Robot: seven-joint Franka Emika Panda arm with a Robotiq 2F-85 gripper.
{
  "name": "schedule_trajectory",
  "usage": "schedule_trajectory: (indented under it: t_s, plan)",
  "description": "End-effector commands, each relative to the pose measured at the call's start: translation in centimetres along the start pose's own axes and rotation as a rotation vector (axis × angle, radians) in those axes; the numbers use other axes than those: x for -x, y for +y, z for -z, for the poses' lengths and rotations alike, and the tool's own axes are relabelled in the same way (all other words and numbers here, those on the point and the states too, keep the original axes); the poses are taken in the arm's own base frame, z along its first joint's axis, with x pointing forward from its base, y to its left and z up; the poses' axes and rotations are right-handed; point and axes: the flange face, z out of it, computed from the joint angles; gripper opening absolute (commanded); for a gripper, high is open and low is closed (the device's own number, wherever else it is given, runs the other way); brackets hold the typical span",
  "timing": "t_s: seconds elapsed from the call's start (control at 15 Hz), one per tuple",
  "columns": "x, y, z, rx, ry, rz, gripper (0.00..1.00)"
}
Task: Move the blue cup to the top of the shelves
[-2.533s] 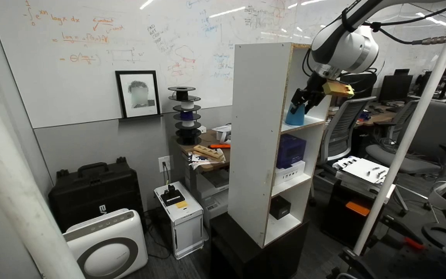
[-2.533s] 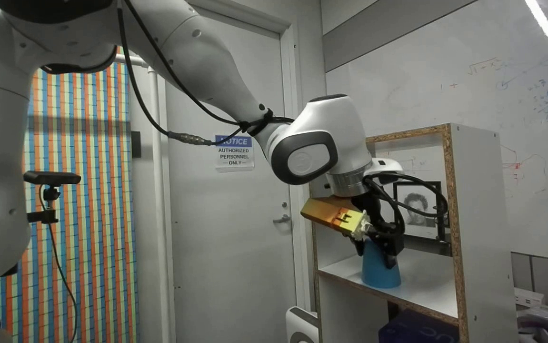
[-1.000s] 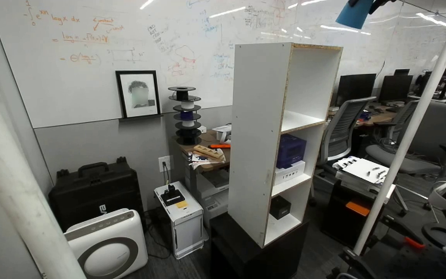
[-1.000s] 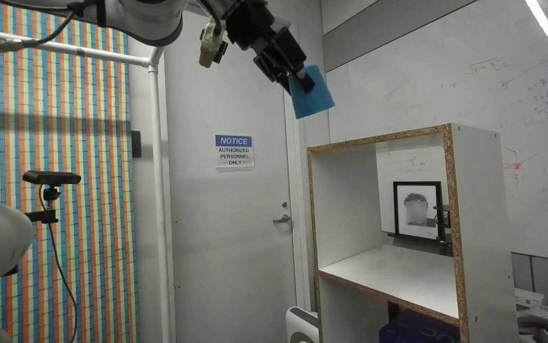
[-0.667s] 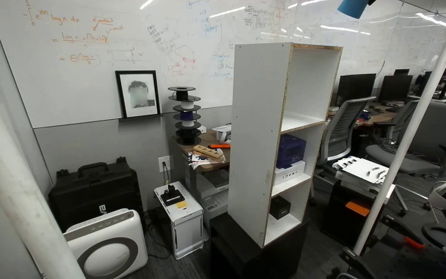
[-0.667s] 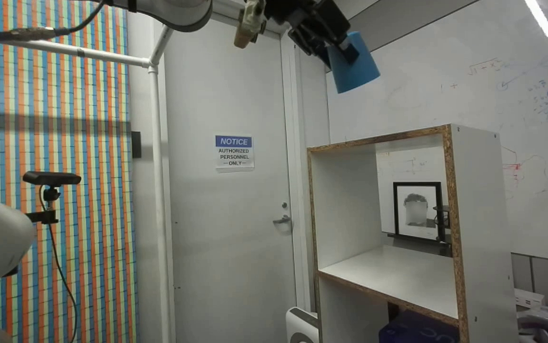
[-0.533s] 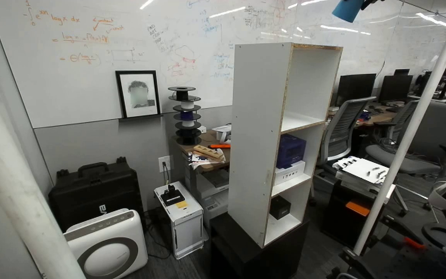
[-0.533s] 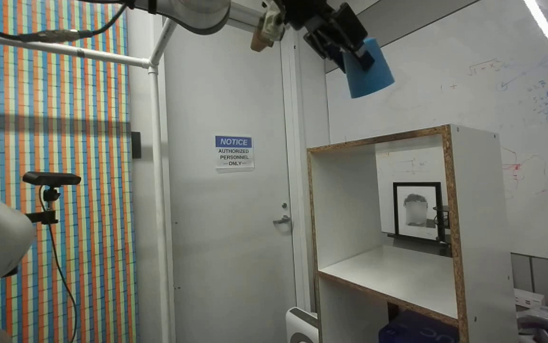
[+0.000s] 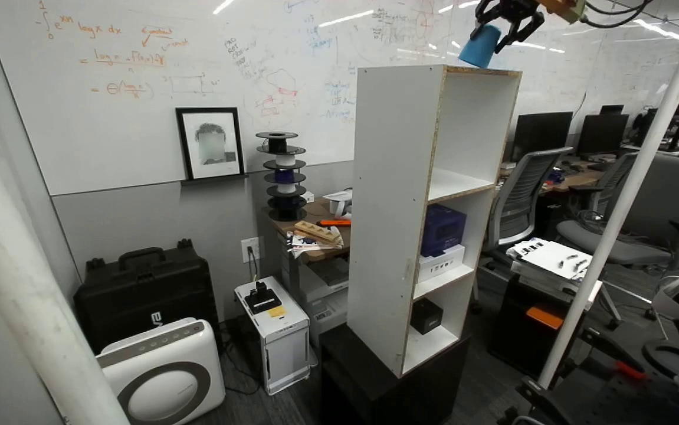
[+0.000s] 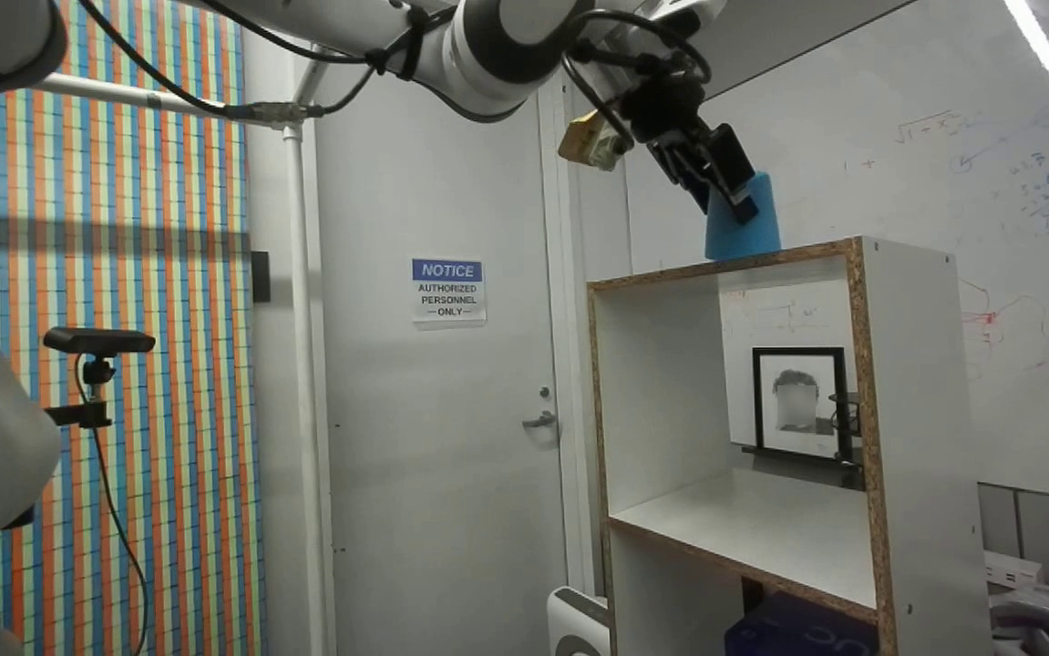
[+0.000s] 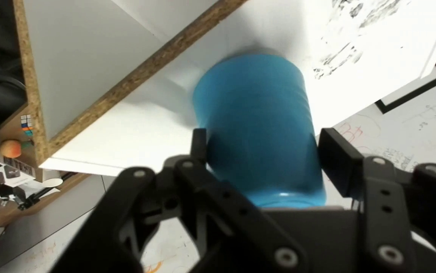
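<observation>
The blue cup (image 9: 479, 48) is at the top of the white shelves (image 9: 395, 206), near the front edge, with its wide end down. It looks tilted in that exterior view and nearly upright in an exterior view (image 10: 756, 241). My gripper (image 9: 486, 41) comes from above, also seen in an exterior view (image 10: 726, 208), with its fingers against opposite sides of the cup. In the wrist view the cup (image 11: 255, 94) sits between the pads of the gripper (image 11: 261, 151), its wide end near the white shelf top (image 11: 134, 129). I cannot tell whether it touches the top.
The top compartment of the shelves holds nothing. A blue-purple box (image 9: 444, 229) is in the compartment below. A white pole (image 9: 622, 206) stands in front. A whiteboard (image 10: 1025, 292) and a framed picture (image 10: 797, 401) are behind the shelves.
The cup was gripped on the floor of the upper compartment. It was lifted out and raised high, then moved over and lowered to the shelves' top. The arm moved with it.
</observation>
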Motion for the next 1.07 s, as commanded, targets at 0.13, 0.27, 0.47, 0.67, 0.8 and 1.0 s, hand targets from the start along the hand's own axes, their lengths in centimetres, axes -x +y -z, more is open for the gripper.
schedule_trajectory:
  t_s: [0.13, 0.27, 0.47, 0.67, 0.8, 1.0]
  plan:
    - [0.1, -2.2, 0.9, 0.028, -0.070, -0.060, 1.00]
    - [1.6, -2.9, 1.9, 0.027, -0.110, -0.055, 1.00]
    - [5.6, -4.1, 3.7, 0.003, -0.205, 0.007, 1.00]
    - [11.0, -4.4, 5.0, 0.007, -0.381, 0.061, 1.00]
    - [15.0, -4.0, 5.6, 0.049, -0.494, 0.101, 1.00]
    - [15.5, -3.9, 4.7, 0.088, -0.546, 0.087, 1.00]
